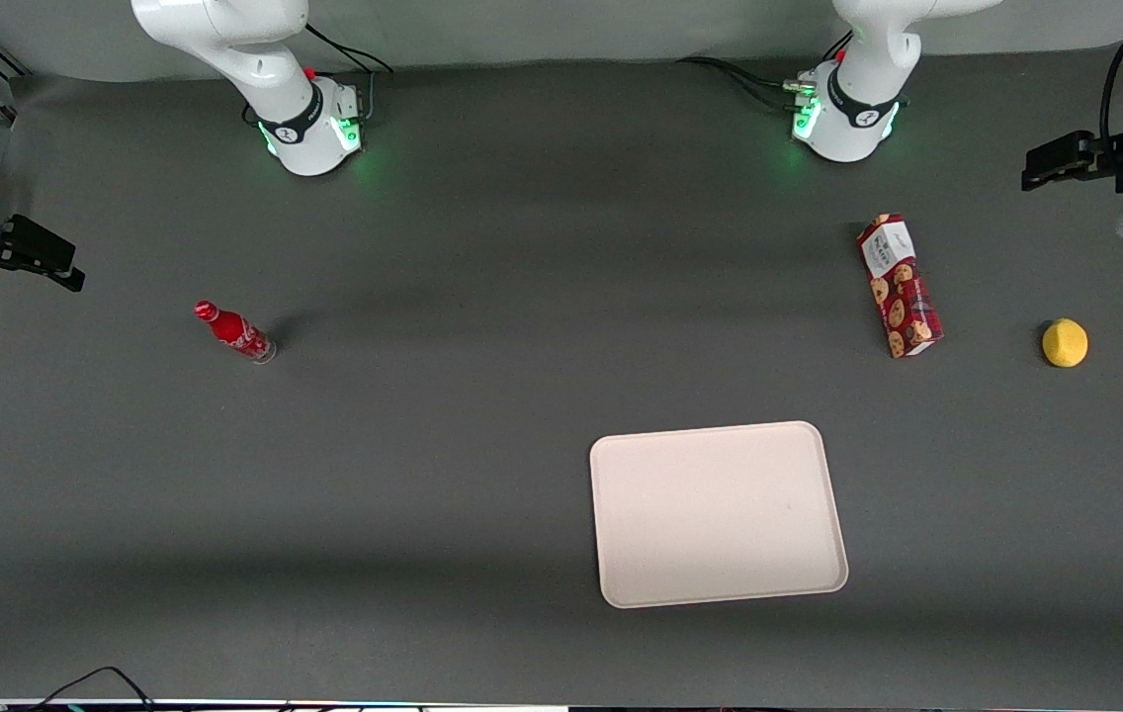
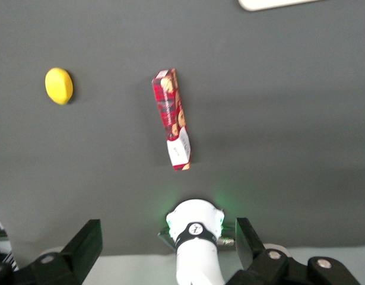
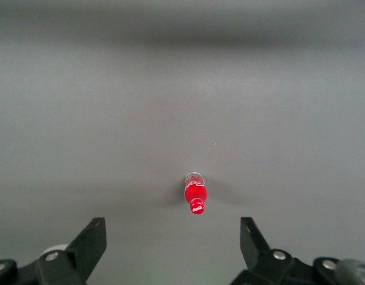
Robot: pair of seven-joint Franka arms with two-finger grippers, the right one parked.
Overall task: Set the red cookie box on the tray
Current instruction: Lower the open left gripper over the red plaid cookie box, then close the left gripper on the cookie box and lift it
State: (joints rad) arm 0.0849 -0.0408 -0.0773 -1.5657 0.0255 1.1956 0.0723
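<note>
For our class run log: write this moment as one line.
gripper: open, high above table, holding nothing | red cookie box: flat on table, untouched | tray: nothing on it

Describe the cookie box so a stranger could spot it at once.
On the dark table, look near the working arm's base, farther from the camera than the tray. The cookie box lies there beside a lemon: long, red plaid. The gripper hangs open, apart.

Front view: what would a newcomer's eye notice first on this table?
Probably the big cream tray, lying nearest the front camera. Next the red cookie box, lying flat, farther from the camera than the tray, with a yellow lemon beside it. The end effector hangs open high above the box, holding nothing; a red bottle stands toward the parked arm's end.
</note>
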